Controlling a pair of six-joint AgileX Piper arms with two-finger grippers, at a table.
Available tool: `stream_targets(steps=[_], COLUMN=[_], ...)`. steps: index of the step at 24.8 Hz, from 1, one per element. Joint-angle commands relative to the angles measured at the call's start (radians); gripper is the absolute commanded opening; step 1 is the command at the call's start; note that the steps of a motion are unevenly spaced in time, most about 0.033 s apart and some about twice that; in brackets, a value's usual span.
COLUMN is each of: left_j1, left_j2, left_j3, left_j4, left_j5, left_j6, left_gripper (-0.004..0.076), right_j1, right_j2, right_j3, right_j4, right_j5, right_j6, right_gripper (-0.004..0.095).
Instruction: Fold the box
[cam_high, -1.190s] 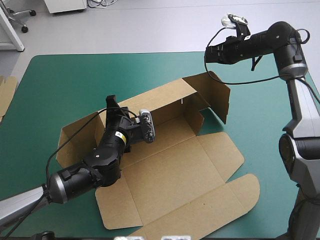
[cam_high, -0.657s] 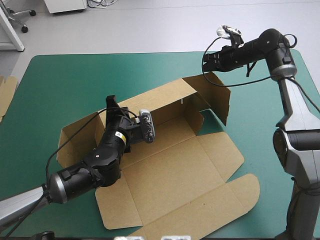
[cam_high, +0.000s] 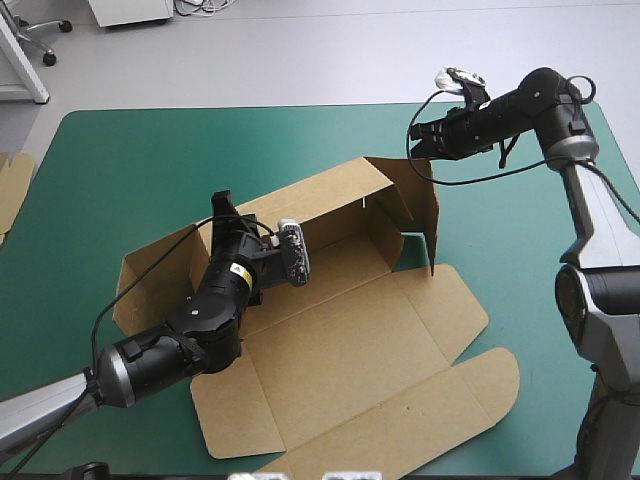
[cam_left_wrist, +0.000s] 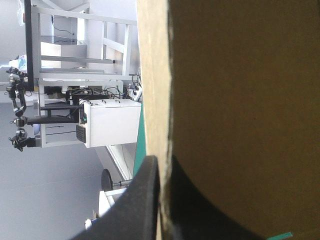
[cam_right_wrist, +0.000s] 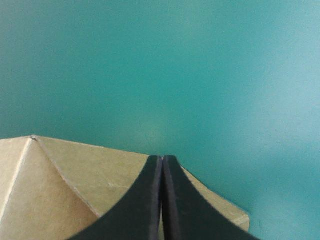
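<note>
While pinching far wall of box, mid-table, with left gripper: holding right gripper, fingers pressed together, just above upright right flap. Flap under tip, crease running near-far; likely leftward push, right arm nearer.

The table with its teal-green cover carries one thing: a brown cut-board box, far walls raised, near flaps flat on the cover. More brown board shows at the left edge.
</note>
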Motion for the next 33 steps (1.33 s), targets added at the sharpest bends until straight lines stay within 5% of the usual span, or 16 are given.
stream_targets(steps=[1, 20, 25, 29, 33], left_j1=[-0.007, -0.007, -0.007, -0.007, -0.007], left_j2=[-0.023, -0.023, -0.023, -0.023, -0.023], left_j3=[-0.024, -0.024, -0.024, -0.024, -0.024], left_j4=[0.003, 0.005, 0.005, 0.005, 0.003], left_j5=[-0.027, -0.027, -0.027, -0.031, -0.031], left_j6=[-0.025, -0.035, -0.037, -0.041, -0.055], left_gripper=[-0.0014, -0.0014, -0.0014, -0.0014, -0.0014], right_j1=[-0.002, -0.002, -0.002, -0.002, 0.039], right_j2=[-0.092, -0.168, -0.210, -0.240, -0.270], right_j3=[0.005, 0.201, 0.243, 0.324, 0.363], right_j4=[0.045, 0.107, 0.080, 0.077, 0.078], right_j5=[0.010, 0.008, 0.008, 0.008, 0.008], right_j6=[-0.028, -0.196, -0.189, -0.192, -0.277], right_gripper=[-0.0019, 0.0005, 0.0152, 0.0411, 0.0438])
